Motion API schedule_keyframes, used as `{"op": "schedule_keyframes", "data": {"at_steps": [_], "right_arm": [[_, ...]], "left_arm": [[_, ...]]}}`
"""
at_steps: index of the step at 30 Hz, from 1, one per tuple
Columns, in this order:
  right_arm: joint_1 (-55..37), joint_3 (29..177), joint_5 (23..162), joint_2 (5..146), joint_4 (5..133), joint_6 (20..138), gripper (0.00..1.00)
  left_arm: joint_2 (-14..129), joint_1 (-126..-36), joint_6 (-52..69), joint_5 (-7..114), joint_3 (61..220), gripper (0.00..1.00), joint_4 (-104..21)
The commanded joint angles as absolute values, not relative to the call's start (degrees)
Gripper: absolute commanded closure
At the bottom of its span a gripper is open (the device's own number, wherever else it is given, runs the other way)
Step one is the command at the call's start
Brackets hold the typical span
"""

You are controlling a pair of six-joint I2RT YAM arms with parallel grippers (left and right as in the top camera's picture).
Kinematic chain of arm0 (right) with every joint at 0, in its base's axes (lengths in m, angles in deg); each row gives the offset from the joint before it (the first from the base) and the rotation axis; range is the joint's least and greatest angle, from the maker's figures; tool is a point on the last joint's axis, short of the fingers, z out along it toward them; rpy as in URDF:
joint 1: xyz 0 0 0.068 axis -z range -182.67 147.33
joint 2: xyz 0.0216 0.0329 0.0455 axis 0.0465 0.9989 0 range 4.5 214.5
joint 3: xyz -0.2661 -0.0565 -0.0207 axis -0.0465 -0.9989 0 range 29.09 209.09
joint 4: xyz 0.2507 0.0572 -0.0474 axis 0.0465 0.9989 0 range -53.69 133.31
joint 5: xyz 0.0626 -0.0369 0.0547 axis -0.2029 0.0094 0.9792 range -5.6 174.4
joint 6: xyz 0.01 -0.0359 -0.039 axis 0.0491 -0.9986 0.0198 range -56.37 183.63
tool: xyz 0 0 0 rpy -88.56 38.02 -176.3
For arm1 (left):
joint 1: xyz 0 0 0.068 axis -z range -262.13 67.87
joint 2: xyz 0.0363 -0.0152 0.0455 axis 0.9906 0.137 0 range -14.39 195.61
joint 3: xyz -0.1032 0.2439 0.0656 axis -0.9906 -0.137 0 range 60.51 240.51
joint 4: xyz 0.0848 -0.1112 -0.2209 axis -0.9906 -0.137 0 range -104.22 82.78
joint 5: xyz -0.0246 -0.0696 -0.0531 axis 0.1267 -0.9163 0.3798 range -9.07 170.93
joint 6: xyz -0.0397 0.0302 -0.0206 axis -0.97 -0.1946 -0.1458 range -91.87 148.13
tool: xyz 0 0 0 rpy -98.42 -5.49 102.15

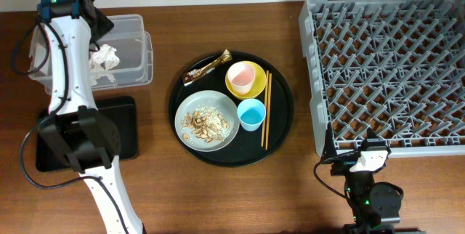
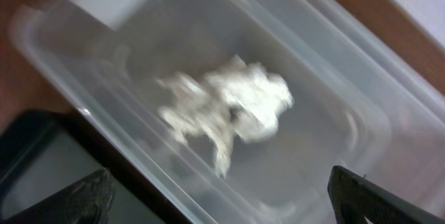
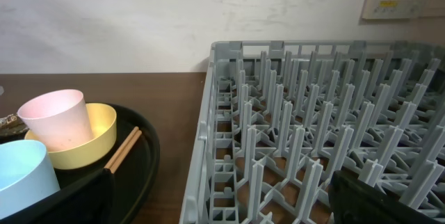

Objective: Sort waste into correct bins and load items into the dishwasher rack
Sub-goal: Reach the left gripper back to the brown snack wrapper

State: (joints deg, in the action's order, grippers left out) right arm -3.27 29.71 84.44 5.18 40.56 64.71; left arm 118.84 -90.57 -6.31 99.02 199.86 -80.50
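1. Left gripper (image 2: 222, 206): jaws wide and empty above the tissue (image 2: 229, 109), which lies loose in the tub (image 2: 361, 113), evidently its bin.
2. Right gripper (image 3: 222, 210): jaws wide, empty, waiting at the rack's (image 3: 292, 113) 6 o'clock edge.
3. Tray (image 1: 282, 110), 9 o'clock of the rack: wrapper (image 1: 205, 68), scraps (image 1: 205, 123) and bowl (image 1: 243, 80) await sorting.

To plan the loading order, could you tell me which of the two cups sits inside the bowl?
The pink cup, standing in the yellow bowl; the light-blue cup stands alone on the round black tray beside the plate.
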Motion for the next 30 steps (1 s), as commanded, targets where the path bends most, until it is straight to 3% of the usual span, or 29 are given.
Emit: {"op": "schedule_keyframes", "data": {"at_steps": [1, 4, 8, 9, 12, 17, 30], "right_arm": [[-2.9, 29.4, 84.6, 4.9, 40.8, 64.7, 0.02], [-2.9, 29.4, 84.6, 4.9, 40.8, 64.7, 0.02], [-2.9, 29.4, 84.6, 4.9, 40.8, 64.7, 0.02], [-2.9, 29.4, 84.6, 4.9, 40.8, 64.7, 0.02], [-2.9, 29.4, 84.6, 4.9, 40.8, 64.7, 0.02], [-2.9, 29.4, 84.6, 4.9, 40.8, 64.7, 0.02], [-2.9, 29.4, 84.6, 4.9, 40.8, 64.7, 0.01]], "left_arm": [[118.8, -89.0, 9.6, 75.7, 199.9, 0.02, -79.6], [119.1, -85.7, 26.7, 59.0, 199.9, 0.02, -78.6], [119.7, -78.8, 38.9, 58.5, 199.9, 0.11, -79.8], [119.8, -77.3, 40.1, 59.1, 199.9, 0.17, -79.8], [121.0, -73.0, 40.2, 67.2, 199.9, 0.26, -78.5], [125.3, -66.8, 40.2, 75.9, 199.9, 0.31, -78.1], [134.3, -65.4, 42.6, 78.6, 199.9, 0.46, -78.6]]}}
